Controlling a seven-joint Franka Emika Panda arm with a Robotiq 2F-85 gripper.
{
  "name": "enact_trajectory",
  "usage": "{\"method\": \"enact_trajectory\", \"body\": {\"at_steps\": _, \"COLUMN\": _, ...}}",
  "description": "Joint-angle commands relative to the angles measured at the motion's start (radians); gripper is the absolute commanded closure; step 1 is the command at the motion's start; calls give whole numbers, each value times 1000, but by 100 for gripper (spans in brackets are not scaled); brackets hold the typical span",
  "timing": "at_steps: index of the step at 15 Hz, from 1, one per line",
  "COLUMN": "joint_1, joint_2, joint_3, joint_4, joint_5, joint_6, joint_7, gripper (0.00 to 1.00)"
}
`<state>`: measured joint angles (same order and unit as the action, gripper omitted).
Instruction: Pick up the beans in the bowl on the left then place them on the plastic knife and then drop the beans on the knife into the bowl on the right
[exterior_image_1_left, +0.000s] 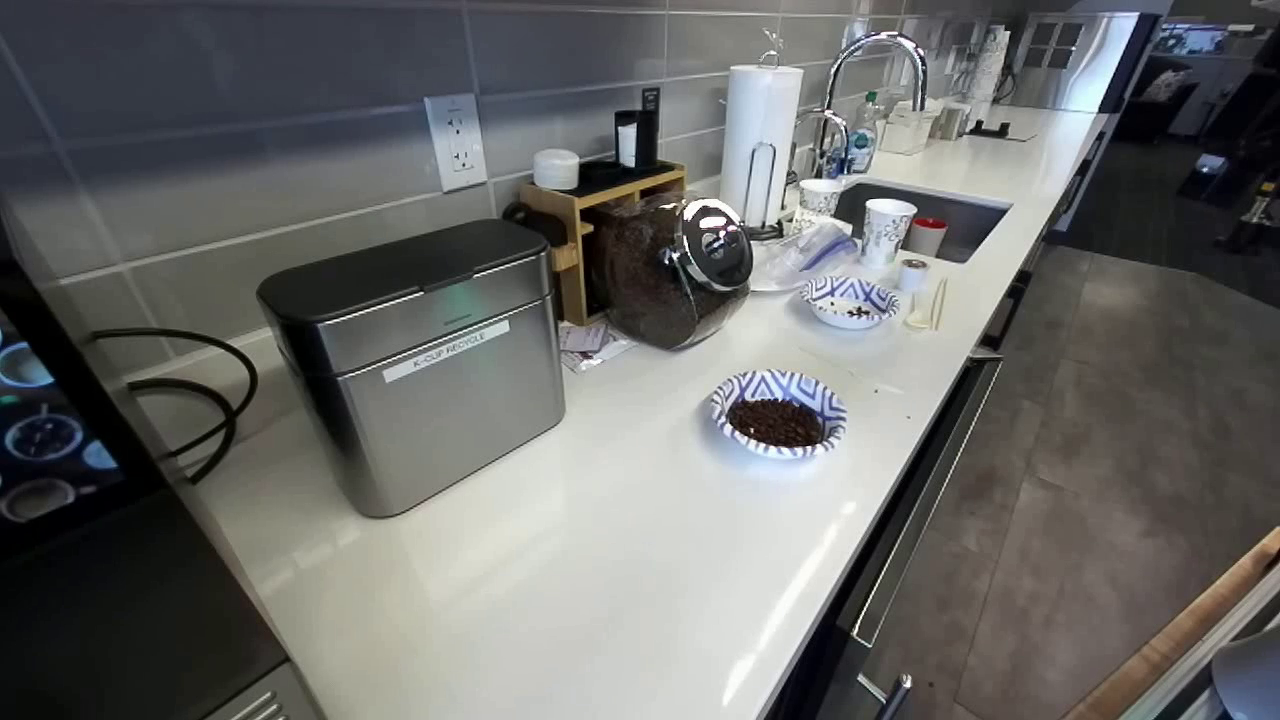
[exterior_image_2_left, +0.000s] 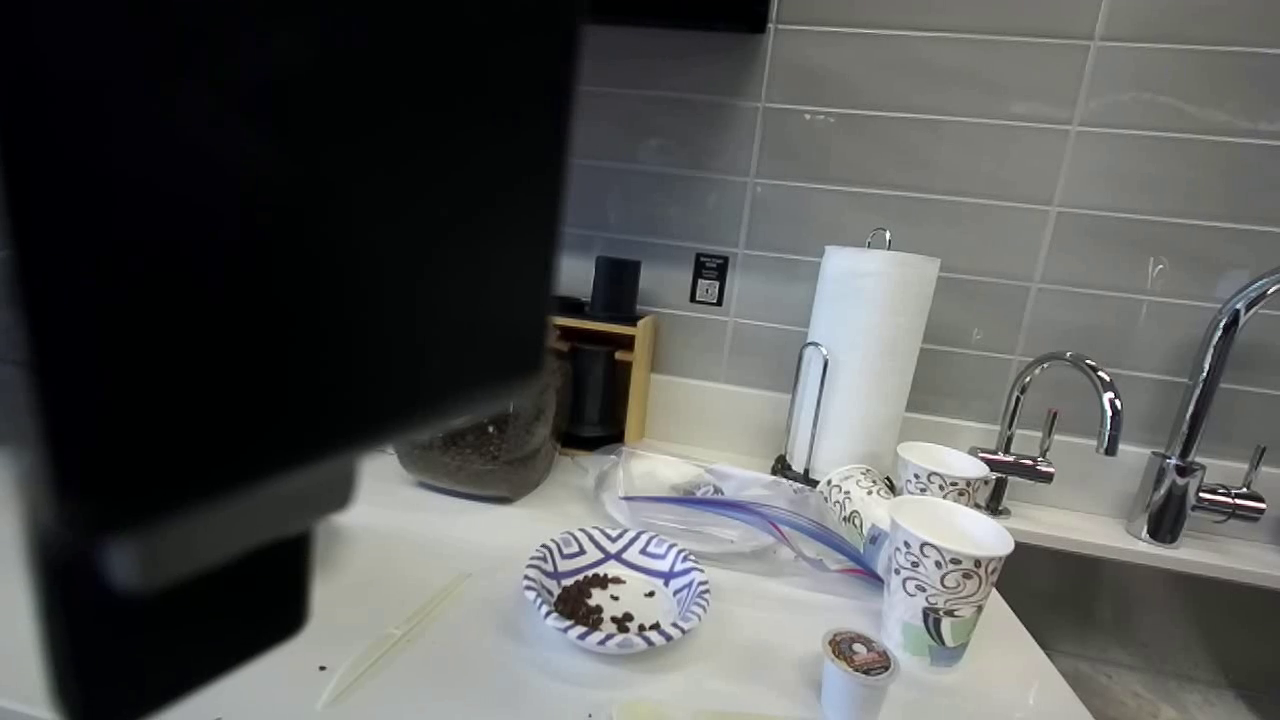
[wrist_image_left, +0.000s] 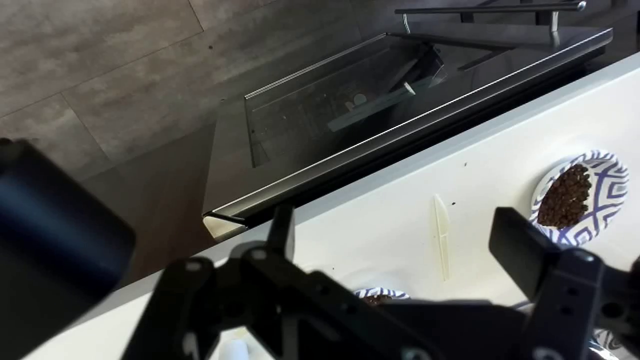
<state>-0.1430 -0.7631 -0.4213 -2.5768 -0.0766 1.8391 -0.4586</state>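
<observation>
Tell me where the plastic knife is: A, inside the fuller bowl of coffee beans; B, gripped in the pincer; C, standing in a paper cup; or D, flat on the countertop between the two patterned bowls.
D: in the wrist view the plastic knife lies flat on the countertop, the fuller bowl on one side and the sparser bowl on the other, and the open pincer holds nothing.

In an exterior view, on desk: near bowl, far bowl at its 1 o'clock, jar at 11, recycle bin at 9; beans in both bowls; wrist view: plastic knife lies between the two bowls
</observation>
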Motion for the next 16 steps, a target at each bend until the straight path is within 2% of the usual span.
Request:
{"method": "enact_trajectory", "body": {"at_steps": 1, "joint_1": -13, "joint_2": 4, "joint_3": 11, "joint_4": 1, "joint_5": 9, "joint_6": -1, "joint_7": -8, "gripper": 0}}
{"method": "enact_trajectory", "body": {"at_steps": 3, "joint_1": 13, "joint_2": 14, "joint_3": 56, "joint_4": 3, "joint_5": 28, "joint_6": -3, "joint_7": 27, "gripper": 0}}
{"method": "enact_trajectory", "body": {"at_steps": 7, "joint_1": 95, "joint_2": 33, "joint_3": 263, "joint_4": 0, "joint_5": 73, "joint_6": 14, "joint_7": 189, "gripper": 0}}
{"method": "enact_trajectory", "body": {"at_steps": 12, "joint_1": 239, "joint_2": 116, "joint_3": 493, "joint_4": 27, "joint_5": 126, "joint_6": 64, "joint_7": 338, "gripper": 0}}
{"method": "enact_trajectory", "body": {"at_steps": 13, "joint_1": 266, "joint_2": 137, "joint_3": 520, "joint_4": 37, "joint_5": 126, "joint_6": 59, "joint_7": 340, "gripper": 0}}
{"method": "enact_trajectory", "body": {"at_steps": 14, "joint_1": 240, "joint_2": 80, "joint_3": 479, "joint_4": 15, "joint_5": 109, "joint_6": 43, "joint_7": 324, "gripper": 0}}
{"method": "enact_trajectory", "body": {"at_steps": 16, "joint_1": 259, "joint_2": 93, "joint_3": 501, "joint_4": 16, "joint_5": 108, "joint_6": 45, "joint_7": 344, "gripper": 0}}
